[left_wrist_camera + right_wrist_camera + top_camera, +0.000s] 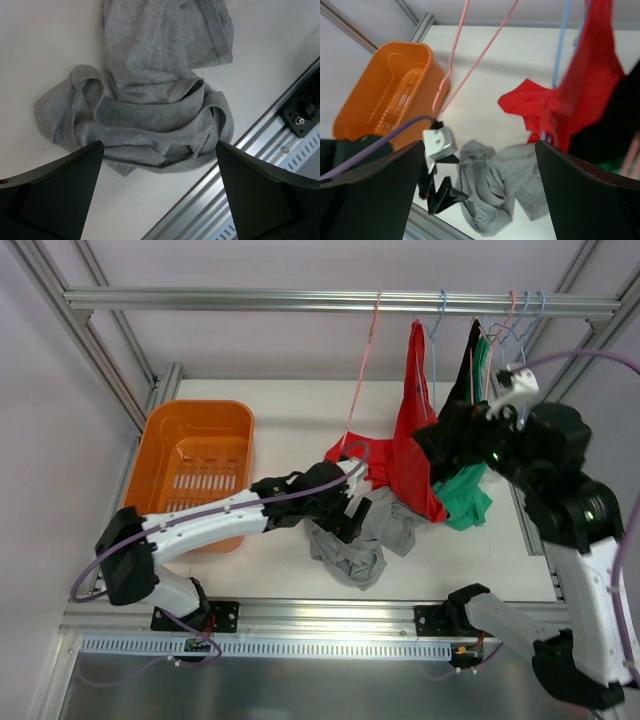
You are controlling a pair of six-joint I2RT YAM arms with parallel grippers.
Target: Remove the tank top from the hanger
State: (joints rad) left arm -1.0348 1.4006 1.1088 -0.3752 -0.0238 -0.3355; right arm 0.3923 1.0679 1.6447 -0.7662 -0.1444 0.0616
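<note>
Both sets of jaws stand wide apart and grip nothing. The left gripper (157,146) hangs just above the tank top (155,115), and the right gripper (479,145) is raised beside the hanging clothes.

From above, the left arm covers one edge of the tank top. The lower end of the hanger (362,380) disappears behind that arm. The right wrist view cuts off the hanger's hook, and the red cloth there is blurred. The cluster of wire hooks at the right end of the rail (300,300) is too tangled to count.

Three garments hang on the rail: red, black (465,370) and green (465,495). One orange basket (200,470) sits on the table (290,410), on the left.

The tank top is plain light grey, crumpled into soft folds, with a strap loop showing. It lies on the table near the front edge, off the pale pink hanger, which hangs bare on the rail.
</note>
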